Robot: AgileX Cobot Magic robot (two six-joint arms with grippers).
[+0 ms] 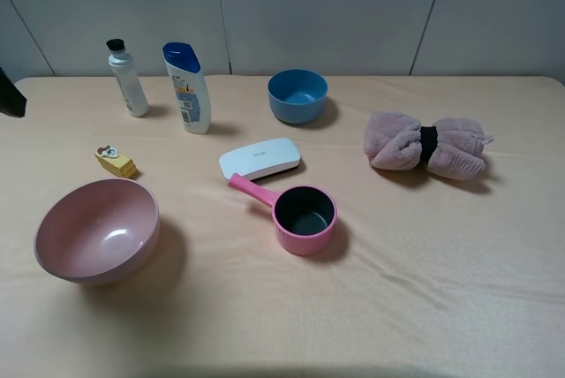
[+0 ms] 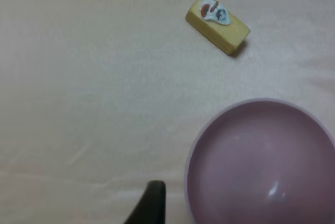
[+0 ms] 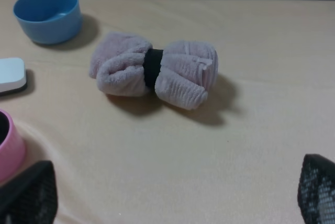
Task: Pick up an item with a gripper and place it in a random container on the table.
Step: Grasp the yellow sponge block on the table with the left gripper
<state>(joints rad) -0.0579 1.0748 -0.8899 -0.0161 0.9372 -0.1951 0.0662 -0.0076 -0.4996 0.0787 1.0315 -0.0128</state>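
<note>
The small yellow block (image 1: 116, 162) with a white-and-red decoration lies on the table, just behind the large pale-pink bowl (image 1: 62, 259) at the front left. The bowl is empty. The left wrist view shows the block (image 2: 218, 23) beyond the bowl's rim (image 2: 194, 145), both apart from one black finger (image 2: 152, 203) of my left gripper; its other finger is out of view. My right gripper (image 3: 175, 190) is open and empty, its fingers (image 3: 31, 195) spread wide above the table, short of the rolled pink towel (image 3: 180, 75).
A blue bowl (image 1: 297, 95), a clear bottle (image 1: 128, 78) and a white shampoo bottle (image 1: 188, 86) stand at the back. A white flat case (image 1: 259, 158) and a pink saucepan (image 1: 305, 217) sit mid-table. The pink towel (image 1: 428, 146) lies right. Something black (image 1: 11, 95) shows at the left edge.
</note>
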